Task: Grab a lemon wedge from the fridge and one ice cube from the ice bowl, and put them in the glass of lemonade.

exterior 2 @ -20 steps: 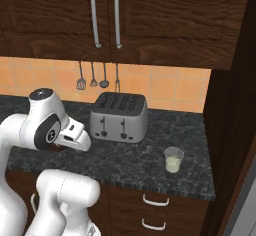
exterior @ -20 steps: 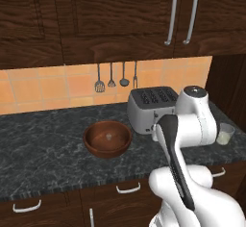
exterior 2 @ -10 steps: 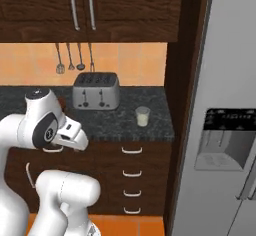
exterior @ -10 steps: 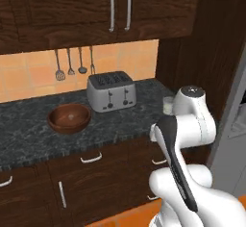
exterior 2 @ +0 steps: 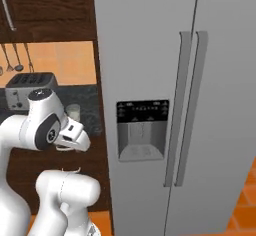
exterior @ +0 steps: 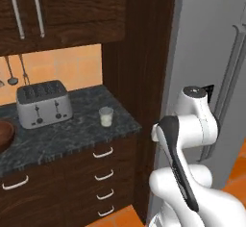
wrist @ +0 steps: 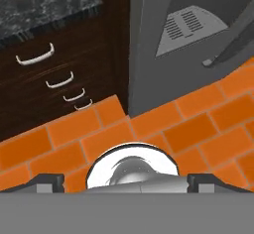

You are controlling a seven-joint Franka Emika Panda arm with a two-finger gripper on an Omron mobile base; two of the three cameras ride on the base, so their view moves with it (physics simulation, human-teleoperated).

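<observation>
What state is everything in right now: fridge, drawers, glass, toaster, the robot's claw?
fridge: both doors shut.
drawers: all closed.
glass of lemonade: upright on the counter, holding pale liquid.
toaster: slots empty.
gripper: open, holding nothing.

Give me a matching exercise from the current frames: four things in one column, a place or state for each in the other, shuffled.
Things:
1. fridge
2. glass of lemonade
3. toaster
4. gripper

Places or states:
A. open, nothing between its tips, over the orange floor tiles
B. on the dark counter near its right end
C. both doors closed
D. on the counter against the orange backsplash

Pairs: 1-C, 2-B, 3-D, 4-A
</observation>
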